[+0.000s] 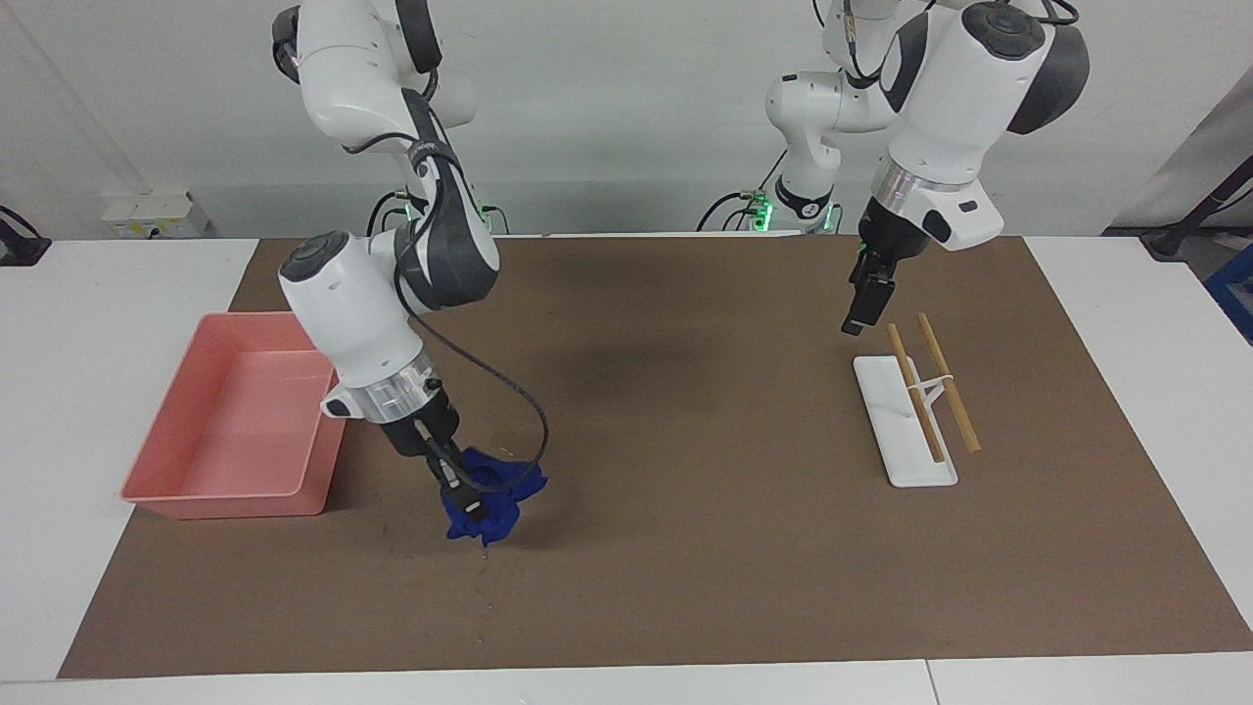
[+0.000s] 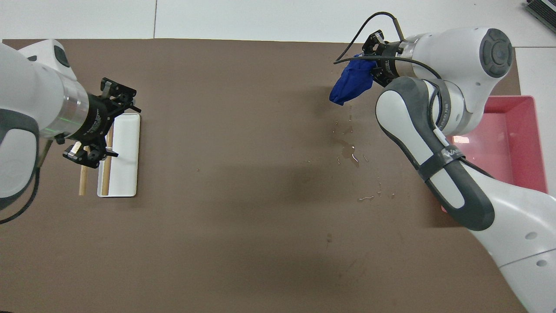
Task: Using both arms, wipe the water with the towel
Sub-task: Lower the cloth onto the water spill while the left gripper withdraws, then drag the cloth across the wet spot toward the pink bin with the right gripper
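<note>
We clamp the towel (image 1: 489,494) in our right gripper (image 1: 468,506), still well above the water (image 2: 347,150) we're to wipe, while our left gripper (image 1: 867,313) waits wide open over the white tray (image 1: 896,431).

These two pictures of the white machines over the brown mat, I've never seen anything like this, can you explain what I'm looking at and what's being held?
They are two robot arms at a table, each ending in a two-finger pincer. One picture faces the robots from across the table; the other looks down from above their own end, so the sides appear swapped.

The right pincer is shut on a bunched navy towel, well above the brown mat. Spilled water glistens on the mat nearer to the robots than the towel.

The left pincer is open, holds nothing and hangs over a white tray with two wooden sticks at its end of the table.

A pink bin sits at the right arm's end.
</note>
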Controlling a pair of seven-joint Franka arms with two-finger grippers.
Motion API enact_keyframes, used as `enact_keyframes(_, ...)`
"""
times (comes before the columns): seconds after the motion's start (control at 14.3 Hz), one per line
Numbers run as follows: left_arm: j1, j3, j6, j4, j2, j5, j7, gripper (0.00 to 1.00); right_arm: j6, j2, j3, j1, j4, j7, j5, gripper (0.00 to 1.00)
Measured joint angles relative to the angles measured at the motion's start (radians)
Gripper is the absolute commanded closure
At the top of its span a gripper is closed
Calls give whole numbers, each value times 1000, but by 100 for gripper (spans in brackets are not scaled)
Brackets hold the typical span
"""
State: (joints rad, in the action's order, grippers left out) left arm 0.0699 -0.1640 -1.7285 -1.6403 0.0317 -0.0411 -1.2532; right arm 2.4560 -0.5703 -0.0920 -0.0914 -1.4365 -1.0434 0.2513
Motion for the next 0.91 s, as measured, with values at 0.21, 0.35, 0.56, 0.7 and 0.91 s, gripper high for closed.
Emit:
enact_keyframes(0.21, -99, 2, 56, 0, -10, 21, 246, 0, 87, -96, -1, 5, 36, 24, 0, 100)
enact_keyframes(0.35, -190, 2, 84, 0, -20, 22, 454, 0, 134, -141, -6, -4, 58, 24, 0, 100)
enact_keyframes(0.56, -265, 4, 117, 1, -40, 24, 690, 0, 138, -155, -7, -25, 39, 23, 1, 100)
enact_keyframes(0.7, -263, -5, 113, 0, -48, 25, 726, 0, 138, -150, -8, -35, -4, 22, 1, 100)
enact_keyframes(0.91, -206, -13, 110, -10, -49, 28, 731, 0, 142, -111, -7, -37, -87, 24, 1, 100)
